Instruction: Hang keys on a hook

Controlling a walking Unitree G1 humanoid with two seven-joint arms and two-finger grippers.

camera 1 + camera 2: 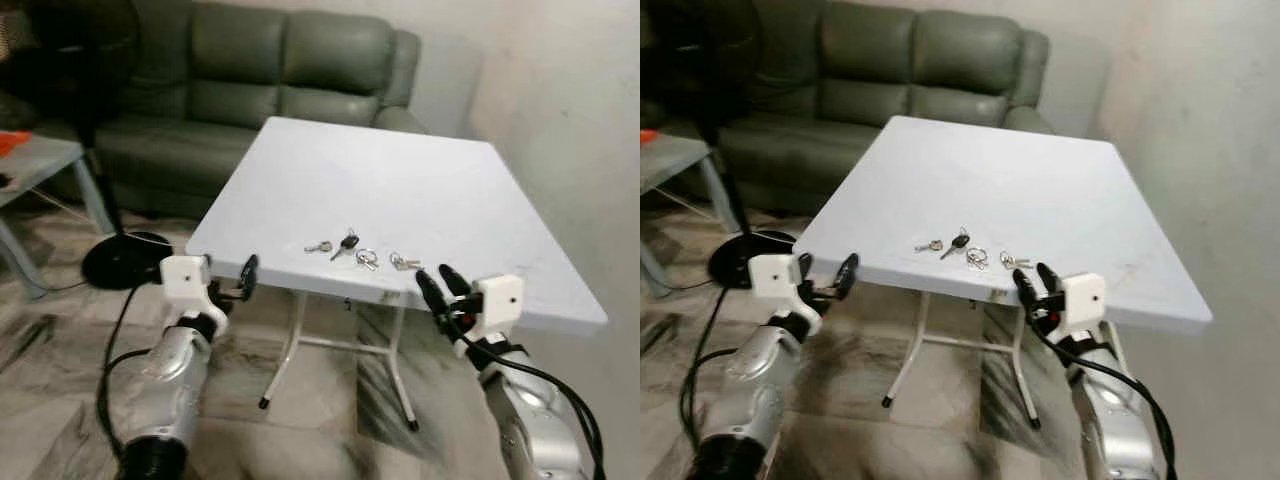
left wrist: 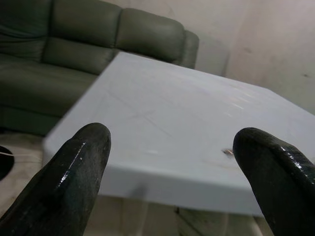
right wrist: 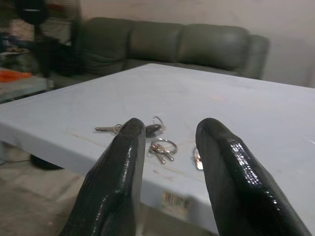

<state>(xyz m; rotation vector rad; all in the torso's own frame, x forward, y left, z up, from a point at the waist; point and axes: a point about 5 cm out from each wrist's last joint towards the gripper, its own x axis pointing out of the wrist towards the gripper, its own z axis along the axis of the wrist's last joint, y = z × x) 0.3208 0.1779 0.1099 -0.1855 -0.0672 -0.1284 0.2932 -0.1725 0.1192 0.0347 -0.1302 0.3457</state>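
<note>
Silver keys (image 1: 357,252), four sets, white table (image 1: 480,190).

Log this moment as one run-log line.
phase: approach | keys: lying on white table near front edge | right gripper: open, nearing keys | left gripper: open, above table height

The tabletop (image 1: 420,180) is plain white, with a few faint grey scratches, and its thin legs (image 1: 285,350) are white too. The keys (image 1: 362,255) on it are silver metal, and one key (image 1: 348,241) has a black head. The sofa (image 1: 250,70) is dark grey-green and looks like leather. The floor (image 1: 60,380) has a marble pattern in grey, white and black veins. The wall (image 1: 560,110) is off-white. The fan base (image 1: 125,258) is black. Each arm is silver with a white wrist block; the left tool (image 1: 232,278) and right tool (image 1: 438,285) have glossy black fingers. The side table (image 1: 40,160) is pale blue-grey, with something orange (image 1: 12,142) on it.
</note>
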